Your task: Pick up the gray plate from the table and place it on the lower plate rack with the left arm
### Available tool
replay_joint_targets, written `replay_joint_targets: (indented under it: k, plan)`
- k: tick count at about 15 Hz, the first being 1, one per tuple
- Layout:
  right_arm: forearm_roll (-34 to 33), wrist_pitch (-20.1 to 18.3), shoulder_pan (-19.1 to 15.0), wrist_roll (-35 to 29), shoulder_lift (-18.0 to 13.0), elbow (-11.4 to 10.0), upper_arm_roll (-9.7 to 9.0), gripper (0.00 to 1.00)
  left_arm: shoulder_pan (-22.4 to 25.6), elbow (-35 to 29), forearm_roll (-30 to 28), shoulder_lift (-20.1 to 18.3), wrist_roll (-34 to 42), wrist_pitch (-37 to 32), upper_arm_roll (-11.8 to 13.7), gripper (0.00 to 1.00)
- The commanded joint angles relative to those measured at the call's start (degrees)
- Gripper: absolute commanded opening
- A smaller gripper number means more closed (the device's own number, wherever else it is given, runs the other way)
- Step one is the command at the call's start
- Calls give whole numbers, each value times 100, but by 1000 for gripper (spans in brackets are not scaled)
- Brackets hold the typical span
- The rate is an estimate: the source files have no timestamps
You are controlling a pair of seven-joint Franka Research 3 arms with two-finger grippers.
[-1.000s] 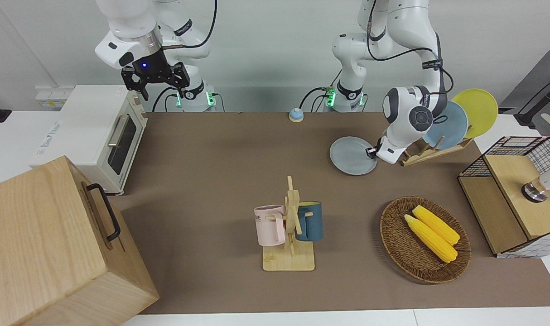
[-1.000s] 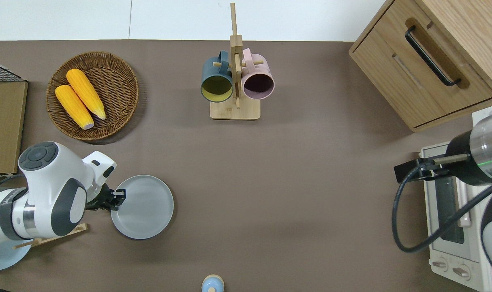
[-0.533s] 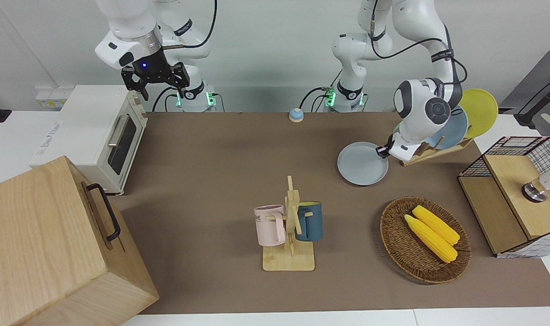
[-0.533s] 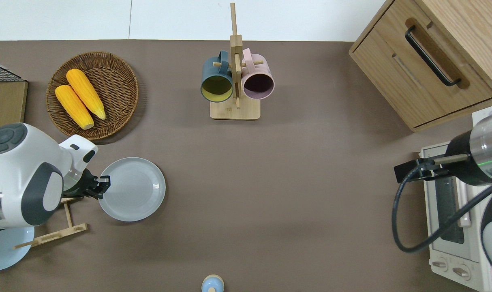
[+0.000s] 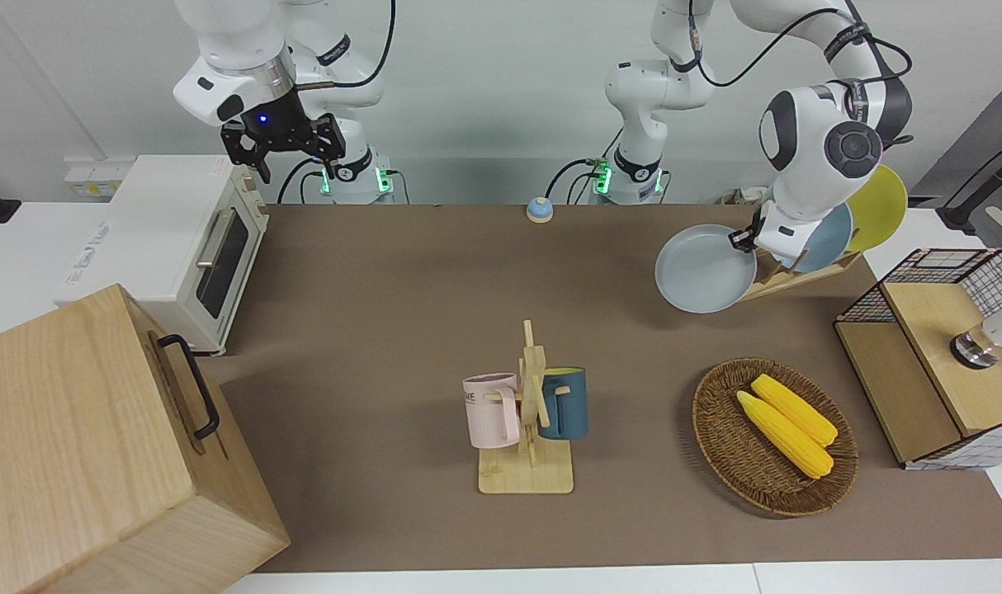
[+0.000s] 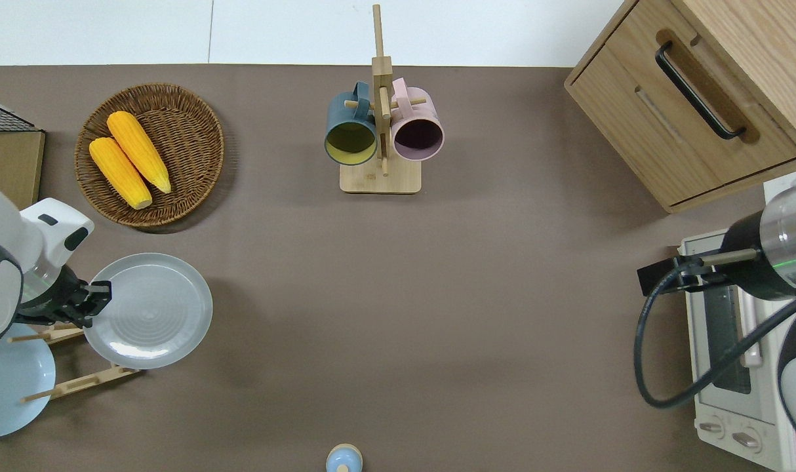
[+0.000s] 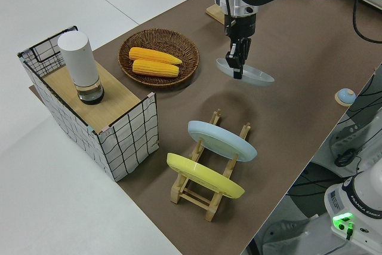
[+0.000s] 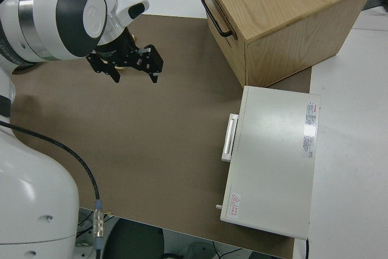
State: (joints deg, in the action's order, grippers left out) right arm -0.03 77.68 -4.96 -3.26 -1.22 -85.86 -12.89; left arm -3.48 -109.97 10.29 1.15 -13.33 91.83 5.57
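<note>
left end effector (image 6: 91, 303) clamps gray plate (image 6: 150, 311) by its rim | plate airborne over plate rack's (image 6: 77, 383) low end | right arm parked, end effector (image 8: 125, 65) spread wide

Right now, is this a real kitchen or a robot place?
Probably a robot lab set up like a kitchen: white robot arms bolted at a brown table, a white toaster oven, and the left pincer holding a round pale gray plate.

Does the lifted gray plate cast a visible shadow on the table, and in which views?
Overhead view: a soft dark patch on the brown mat beside the gray plate. Left side view: a faint shadow under the plate, which the left gripper holds in the air. Front view: shadow barely visible.
</note>
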Motion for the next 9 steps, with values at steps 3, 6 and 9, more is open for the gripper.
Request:
replay_joint_targets:
  k: [3,6,9]
  plan:
    - [21,-87,-84,19,-27,35,-38,987,-205,160,1332,-132,-460,-700,-248,0]
    - [21,-87,-84,19,-27,35,-38,987,-205,152,2028,-115,-460,-1149,-433,0]
    - [21,-87,-84,19,-27,35,-38,987,-205,90,2731,-45,-565,-1588,-644,0]
